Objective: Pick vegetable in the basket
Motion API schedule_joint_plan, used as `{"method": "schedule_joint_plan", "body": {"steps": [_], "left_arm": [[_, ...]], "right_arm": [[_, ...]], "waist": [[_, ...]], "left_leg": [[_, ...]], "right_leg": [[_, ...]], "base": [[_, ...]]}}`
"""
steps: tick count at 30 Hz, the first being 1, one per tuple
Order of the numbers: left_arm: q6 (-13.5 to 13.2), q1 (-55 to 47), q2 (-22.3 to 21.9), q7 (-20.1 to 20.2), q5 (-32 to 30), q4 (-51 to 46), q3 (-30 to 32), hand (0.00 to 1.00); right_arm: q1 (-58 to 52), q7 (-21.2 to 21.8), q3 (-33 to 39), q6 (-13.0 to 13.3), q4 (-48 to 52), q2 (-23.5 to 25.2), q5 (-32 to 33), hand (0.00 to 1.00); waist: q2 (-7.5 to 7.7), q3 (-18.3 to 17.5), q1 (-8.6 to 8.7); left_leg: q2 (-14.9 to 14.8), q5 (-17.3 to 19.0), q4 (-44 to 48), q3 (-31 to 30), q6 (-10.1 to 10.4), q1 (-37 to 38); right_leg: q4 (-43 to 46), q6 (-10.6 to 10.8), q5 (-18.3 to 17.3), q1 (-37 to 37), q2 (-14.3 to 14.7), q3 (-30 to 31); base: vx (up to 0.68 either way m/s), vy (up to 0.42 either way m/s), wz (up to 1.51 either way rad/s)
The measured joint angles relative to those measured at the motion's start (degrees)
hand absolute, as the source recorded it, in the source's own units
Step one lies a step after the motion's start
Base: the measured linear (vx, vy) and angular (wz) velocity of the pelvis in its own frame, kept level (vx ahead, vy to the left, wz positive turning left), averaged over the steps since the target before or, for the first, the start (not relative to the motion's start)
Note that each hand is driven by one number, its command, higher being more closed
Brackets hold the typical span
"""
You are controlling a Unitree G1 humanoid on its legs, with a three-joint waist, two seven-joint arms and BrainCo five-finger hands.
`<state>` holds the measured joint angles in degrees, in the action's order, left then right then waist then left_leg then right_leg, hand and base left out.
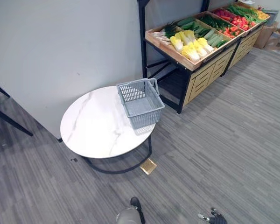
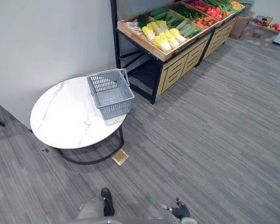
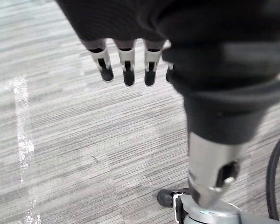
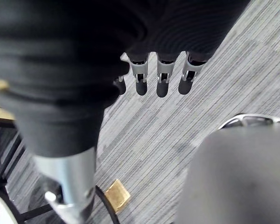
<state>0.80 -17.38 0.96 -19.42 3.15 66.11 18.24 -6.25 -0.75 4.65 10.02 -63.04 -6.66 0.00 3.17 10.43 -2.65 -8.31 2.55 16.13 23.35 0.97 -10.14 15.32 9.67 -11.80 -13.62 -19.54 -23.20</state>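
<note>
A round white marble table (image 1: 93, 126) stands against a grey wall (image 1: 60, 46) on a grey striped floor (image 1: 224, 140). The grey plastic basket (image 1: 144, 116) sits upright on the table, at the edge that faces the produce, with its handle raised and its bottom showing bare. Just beyond that edge of the table stands a wooden stand (image 1: 198, 77), whose sloping tray holds the vegetables: pale yellow cabbages (image 1: 191, 44) on the part nearest the table, long green vegetables (image 1: 210, 36) behind them, and red vegetables (image 1: 235, 21) farther still from the table. On the floor under the table's near rim lies a small brass-coloured plate (image 1: 148, 166). Both hands are well apart from the table and the basket, low over the floor. The left hand (image 3: 129, 65) hangs with its fingers straight and spread, holding nothing. The right hand (image 4: 161, 77) hangs the same way, fingers straight and apart, also holding nothing.
</note>
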Motion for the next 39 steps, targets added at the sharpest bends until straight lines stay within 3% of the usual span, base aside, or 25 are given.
{"method": "schedule_joint_plan", "body": {"steps": [1, 3, 4, 5, 7, 8, 10, 11, 13, 15, 16, 17, 18, 20, 22, 23, 25, 28, 30, 31, 32, 33, 35, 39], "left_arm": [[0.19, 0.58, 0.55, 0.26, -1.20, -0.21, 0.05, 0.00], [0.59, 0.99, 1.85, 0.75, -1.81, -0.83, -0.25, 0.00], [0.72, 1.43, 2.76, 0.73, -1.71, -2.24, -0.82, 0.00], [0.55, 2.32, 3.34, 0.51, -1.43, -4.85, -2.55, 0.00], [-0.46, 5.67, 4.58, -0.46, 1.49, -8.02, -4.58, 0.00], [-1.53, 8.28, 5.02, -1.05, 4.56, -9.80, -5.71, 0.00], [-3.45, 11.32, 5.03, -1.31, 8.16, -12.15, -7.56, 0.00], [-5.40, 14.04, 4.74, -1.43, 9.94, -14.60, -9.17, 0.00], [-6.49, 15.83, 4.44, -1.35, 10.25, -15.97, -10.08, 0.00], [-8.37, 17.12, 4.09, -0.24, 10.23, -15.96, -11.51, 0.00], [-8.57, 16.95, 4.13, -0.09, 10.23, -15.69, -11.69, 0.00], [-9.11, 15.84, 4.44, 0.45, 10.19, -15.50, -11.64, 0.00], [-8.97, 14.96, 3.71, 1.01, 10.15, -13.99, -11.71, 0.00], [-8.08, 12.84, 3.02, 1.10, 10.07, -13.30, -11.75, 0.00], [-7.08, 10.49, 3.32, 0.06, 9.51, -11.27, -11.49, 0.00], [-5.28, 9.68, 3.26, -0.81, 9.53, -9.30, -10.99, 0.00], [-3.31, 8.28, 3.00, -1.70, 9.23, -6.50, -9.69, 0.00], [-2.00, 6.65, 2.50, -3.11, 7.25, -4.55, -8.50, 0.00], [-1.92, 6.32, 2.46, -2.90, 6.60, -4.53, -8.32, 0.00], [-1.92, 6.32, 2.36, -2.84, 6.48, -4.54, -8.32, 0.00], [-2.26, 6.27, 2.46, -2.77, 6.24, -4.56, -8.11, 0.00], [-2.50, 6.25, 2.59, -2.70, 5.63, -4.55, -7.70, 0.00], [-3.77, 5.98, 3.09, -2.19, 5.00, -5.15, -6.70, 0.00], [-5.00, 4.77, 3.11, -0.14, 4.53, -5.89, -6.65, 0.00]], "right_arm": [[-0.11, 0.04, 1.20, -0.06, -0.03, 0.03, 0.06, 0.00], [0.74, 0.47, 1.64, -0.15, -0.43, 0.29, 0.06, 0.00], [1.22, 0.99, 1.52, -0.10, -0.36, 0.21, -0.01, 0.00], [1.22, 1.18, 1.44, -0.06, -0.34, 0.05, -0.02, 0.00], [1.68, 1.09, 0.42, -0.10, -0.08, -0.41, 0.28, 0.00], [1.31, 0.78, -1.30, -0.13, 1.22, -0.51, 0.91, 0.00], [0.99, -0.02, -2.70, -0.11, 3.11, -0.61, 1.06, 0.00], [0.48, -0.20, -3.44, -0.02, 4.23, -0.89, -0.24, 0.00], [-0.05, -0.38, -3.37, 0.36, 4.29, -0.96, -1.53, 0.00], [-0.37, -0.40, -3.55, 0.65, 4.12, -1.10, -2.44, 0.00], [-0.44, -0.33, -3.76, 0.66, 4.13, -1.06, -2.44, 0.00], [-0.68, 0.00, -4.27, 0.50, 4.03, -0.66, -2.35, 0.00], [0.28, 0.05, -4.52, 0.26, 4.06, -2.18, -2.36, 0.00], [1.84, 0.15, -5.23, -0.13, 4.09, -4.67, -2.48, 0.00], [2.50, 0.15, -5.24, -0.24, 4.06, -5.35, -2.40, 0.00], [2.78, 0.17, -5.29, -0.65, 3.76, -5.33, -2.41, 0.00], [2.82, 0.11, -5.33, -1.50, 3.49, -4.92, -2.29, 0.00], [1.02, 0.02, -5.16, -2.19, 2.94, -4.19, -1.69, 0.00], [0.53, -0.22, -5.09, -1.85, 2.43, -4.09, -1.79, 0.00], [0.37, -0.72, -4.71, -1.69, 2.34, -4.02, -1.77, 0.00], [0.09, -1.42, -3.03, -1.50, 2.18, -3.81, -1.66, 0.00], [0.03, -1.65, -2.44, -1.12, 2.12, -3.41, -1.40, 0.00], [0.10, -2.62, -1.37, 0.93, 2.42, -2.26, -1.07, 0.00], [0.90, -7.08, -0.44, 3.68, 5.34, -1.30, -1.22, 0.00]], "waist": [[0.08, -0.20, 0.37], [0.99, -0.36, 0.18], [1.64, -0.17, 0.49], [1.24, -0.08, 1.06], [1.12, 0.20, 1.23], [1.05, 0.25, 1.45], [0.88, 0.32, 2.70], [0.48, 0.46, 3.58], [-0.18, 0.62, 4.05], [-0.49, 0.63, 3.88], [-0.19, 0.75, 3.88], [0.90, 1.40, 3.72], [-1.26, 3.09, 3.99], [-4.41, 3.22, 2.60], [-5.34, 3.04, 2.40], [-5.43, 2.89, 2.24], [-5.20, 2.79, 2.25], [-4.73, 2.81, 2.29], [-4.59, 2.70, 2.18], [-4.72, 2.59, 2.34], [-4.33, 2.20, 2.28], [-4.44, 1.49, 2.33], [-2.69, 0.89, 1.99], [-2.38, 0.87, 0.82]], "left_leg": [[0.81, 2.42, 2.44, -0.46, -0.19, -0.07], [2.15, 4.74, 2.32, -0.21, -0.50, 1.74], [3.75, 5.03, 0.07, 0.02, -0.58, 4.20], [4.73, 5.02, -2.95, -0.33, -0.60, 6.90], [4.65, 5.09, -5.78, -0.68, -0.79, 10.47], [4.46, 5.21, -7.40, -1.16, -0.79, 12.83], [3.64, 6.03, -8.12, -2.29, -0.35, 14.59], [2.37, 6.86, -7.91, -3.38, 0.14, 15.66], [0.61, 7.75, -7.75, -4.78, 1.36, 16.48], [-1.72, 9.68, -6.36, -8.79, 4.66, 16.65], [-1.91, 10.27, -5.74, -10.14, 5.98, 16.75], [-1.93, 12.05, -4.38, -12.93, 8.73, 18.06], [-4.59, 12.80, -3.16, -15.33, 9.41, 19.08], [-6.27, 12.42, -2.90, -16.34, 9.04, 19.25], [-7.94, 11.19, -2.88, -17.21, 9.33, 19.47], [-8.52, 9.84, -2.53, -17.56, 9.38, 19.49], [-9.80, 6.99, 2.06, -17.31, 8.44, 17.15], [-14.15, 0.18, 13.40, -12.35, 8.57, 11.11], [-13.94, 2.70, 16.73, -7.11, 9.46, 8.57], [-11.97, 4.75, 15.08, -2.42, 8.72, 7.06], [-10.95, 4.75, 12.05, 3.31, 5.69, 7.52], [-9.96, 4.20, 10.28, 3.73, 5.13, 7.55], [-6.50, 1.61, 2.91, 5.87, 3.93, 8.52], [-3.11, -1.61, -5.32, 4.33, 3.90, 10.42]], "right_leg": [[7.18, 2.77, 2.29, 2.47, -2.05, 1.15], [19.40, 1.17, 5.90, 7.71, -6.21, 3.27], [26.41, 0.94, 12.16, 11.55, -8.79, 5.68], [31.73, 0.56, 16.90, 14.16, -9.46, 8.16], [39.61, -1.88, 8.95, 18.91, -8.55, 7.40], [40.45, -3.71, 2.92, 20.86, -7.06, 4.50], [36.10, -5.59, -0.50, 22.87, -4.72, -0.35], [27.92, -6.25, -0.86, 25.52, -1.83, -2.48], [17.10, -5.26, 0.65, 27.84, 1.75, -0.72], [-3.13, -3.72, 9.88, 28.46, 5.72, 7.93], [-7.55, -3.11, 11.89, 27.43, 6.01, 10.23], [-10.36, -1.52, 16.92, 24.93, 5.35, 13.00], [-4.73, -2.80, 17.45, 24.49, 6.94, 12.52], [3.73, -4.00, 10.53, 26.56, 8.37, 11.61], [10.55, -4.65, 5.14, 27.79, 8.42, 9.45], [13.21, -5.22, 2.33, 28.02, 8.17, 8.46], [12.90, -5.81, 0.41, 26.20, 8.48, 6.53], [5.78, -7.14, 1.16, 18.12, 9.52, 0.81], [3.51, -7.26, 1.42, 14.39, 9.05, -2.19], [3.58, -7.18, 1.47, 13.03, 8.22, -4.07], [3.60, -7.08, 1.49, 11.99, 7.43, -6.22], [3.36, -6.78, 1.69, 11.79, 6.97, -7.08], [0.08, -5.49, 2.52, 10.48, 5.64, -9.70], [-3.60, -4.56, 3.84, 8.60, 5.22, -11.26]], "base": [[0.41, 0.282, 0.31], [0.30, 0.167, 0.14], [0.29, 0.076, 0.08], [0.36, 0.085, 0.12], [0.33, 0.041, 0.01], [0.28, -0.008, -0.01], [0.29, -0.072, 0.22], [0.32, -0.136, 0.34], [0.33, -0.158, 0.43], [0.48, -0.291, 0.86], [0.48, -0.349, 1.18], [0.56, -0.489, 1.25], [0.44, -0.403, 1.09], [0.40, -0.369, 0.52], [0.33, -0.294, 0.45], [0.32, -0.250, 0.40], [0.28, -0.251, 0.41], [0.28, -0.185, 0.63], [0.29, -0.061, 0.85], [0.21, 0.036, 1.05], [0.24, 0.038, 1.18], [0.13, 0.031, 1.13], [0.13, 0.051, 1.05], [0.08, 0.071, 0.48]]}}
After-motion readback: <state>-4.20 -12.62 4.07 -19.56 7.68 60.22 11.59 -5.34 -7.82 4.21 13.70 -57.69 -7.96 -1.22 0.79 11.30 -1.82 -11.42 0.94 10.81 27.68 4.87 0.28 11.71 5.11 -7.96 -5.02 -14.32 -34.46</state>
